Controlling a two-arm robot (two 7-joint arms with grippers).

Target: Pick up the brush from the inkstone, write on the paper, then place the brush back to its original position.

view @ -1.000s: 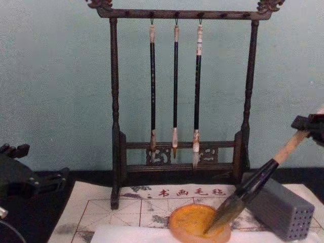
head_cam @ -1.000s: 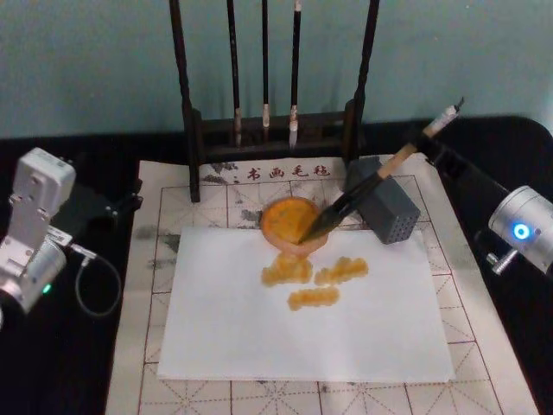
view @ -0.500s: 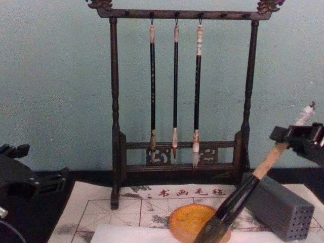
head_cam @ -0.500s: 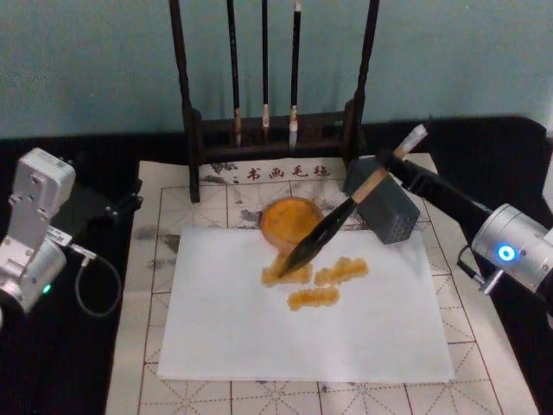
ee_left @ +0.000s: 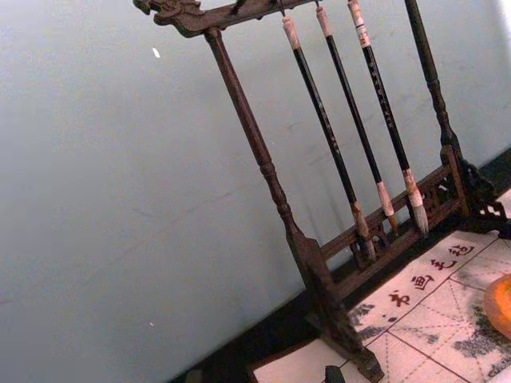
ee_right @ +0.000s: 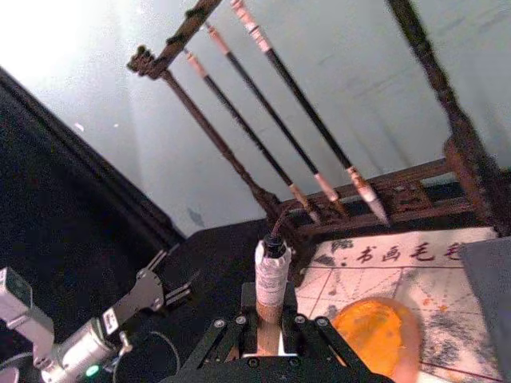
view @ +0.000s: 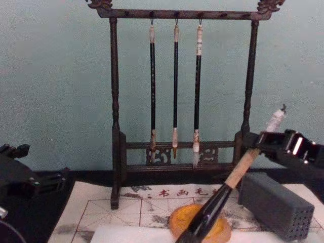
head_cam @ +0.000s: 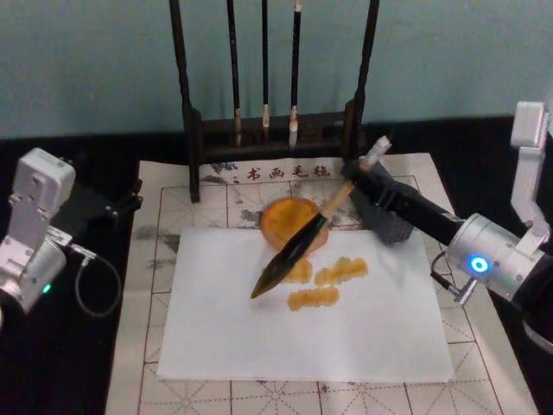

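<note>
**Brush** (head_cam: 304,239): tan bamboo upper handle, white end cap, black lower section and a thick dark tuft tapering to a point. It is held at a slant. The shaft crosses above the inkstone's near rim, and the tip lies over the paper just left of the amber marks. Contact with the sheet cannot be told.

**Right claw** (head_cam: 354,175): black and slim-fingered, pinching the bamboo handle just below the cap. It reaches in from the right, above the grey block.

**Left claw** (head_cam: 128,201): parked at the table's left edge, well apart from the sheet. It is open and empty.

**Inkstone** (head_cam: 281,216): round, shallow, glossy orange-amber dish touching the paper's far edge.

**Paper** (head_cam: 302,341): white rectangular sheet with three rough amber marks (head_cam: 341,271) near its far middle. The near half is unmarked.

**Felt mat** (head_cam: 149,346): pale with printed grid lines, lying under the sheet.

**Grey block** (view: 276,205): rectangular, with small holes in one end, to the right of the dish.

**Rack** (view: 114,101): dark turned wood at the far edge, with three thin brushes (view: 175,86) hanging from it.

**Table** (head_cam: 52,363): black surface.
</note>
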